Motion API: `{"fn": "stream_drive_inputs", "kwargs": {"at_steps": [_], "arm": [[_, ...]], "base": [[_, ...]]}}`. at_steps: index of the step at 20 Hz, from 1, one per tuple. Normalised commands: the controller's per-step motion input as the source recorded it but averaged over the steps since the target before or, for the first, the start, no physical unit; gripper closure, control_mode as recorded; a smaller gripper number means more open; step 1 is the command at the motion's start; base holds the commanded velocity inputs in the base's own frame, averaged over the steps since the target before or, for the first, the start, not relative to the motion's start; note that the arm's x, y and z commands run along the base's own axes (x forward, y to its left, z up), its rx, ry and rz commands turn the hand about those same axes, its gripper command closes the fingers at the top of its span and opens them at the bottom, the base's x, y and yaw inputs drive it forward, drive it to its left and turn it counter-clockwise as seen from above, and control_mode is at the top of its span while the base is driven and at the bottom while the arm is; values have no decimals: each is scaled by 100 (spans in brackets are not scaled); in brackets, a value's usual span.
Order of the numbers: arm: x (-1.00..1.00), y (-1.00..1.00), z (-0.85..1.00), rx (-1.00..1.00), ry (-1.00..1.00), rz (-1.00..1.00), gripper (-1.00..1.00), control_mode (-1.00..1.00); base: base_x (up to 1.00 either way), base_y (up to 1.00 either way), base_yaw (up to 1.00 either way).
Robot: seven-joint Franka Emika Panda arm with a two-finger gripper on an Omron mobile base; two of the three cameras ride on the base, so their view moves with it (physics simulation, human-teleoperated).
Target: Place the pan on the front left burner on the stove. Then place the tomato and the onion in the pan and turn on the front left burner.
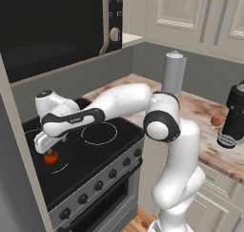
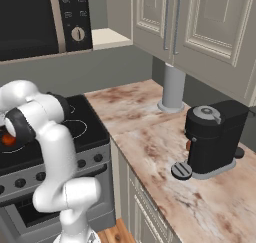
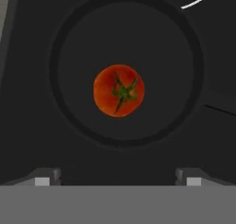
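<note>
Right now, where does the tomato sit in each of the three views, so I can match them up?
Left base view: the tomato lies low at the left, under the hand, on the stove.
Right base view: a red sliver at the far left edge, beside the arm.
Hand view: near the middle, inside the pan.
Shared landmark: the black cooktop.

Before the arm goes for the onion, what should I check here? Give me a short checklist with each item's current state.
1. Tomato inside the pan: ok, it lies near the middle.
2. Claw open and free of the tomato: ok, fingertips wide apart, nothing between them.
3. Pan on the front left burner: cannot tell, black on black glass.
4. Onion reachable: ok, it sits on the counter beside the coffee machine.
5. Burner knob state: cannot tell.
</note>
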Motion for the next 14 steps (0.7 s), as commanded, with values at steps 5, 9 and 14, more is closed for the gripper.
{"fn": "stream_drive_inputs", "kwargs": {"at_steps": [5,9,14], "arm": [[-16,-49,47,1,0,-6,-100,-100],[-13,-56,44,6,0,-8,-100,-100],[-18,-70,26,11,3,-11,-100,-100]], "base": [[0,0,0],[0,0,0],[0,0,0]]}}
